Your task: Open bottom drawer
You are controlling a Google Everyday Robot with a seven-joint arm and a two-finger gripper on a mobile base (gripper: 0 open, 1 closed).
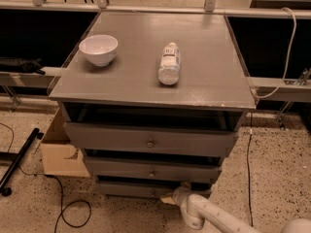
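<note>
Bottom drawer (127, 189), lowest in the grey cabinet (214, 72), looks barely out, so nearly all the pull is judged left. The gripper (170, 198) sits at its front beside the small knob (154, 194); it is open, not gripping.

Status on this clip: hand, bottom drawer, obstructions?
Hand low at bottom drawer front, right of its knob. Drawer looks near closed. Cardboard box left of cabinet, outside drawer's path.
</note>
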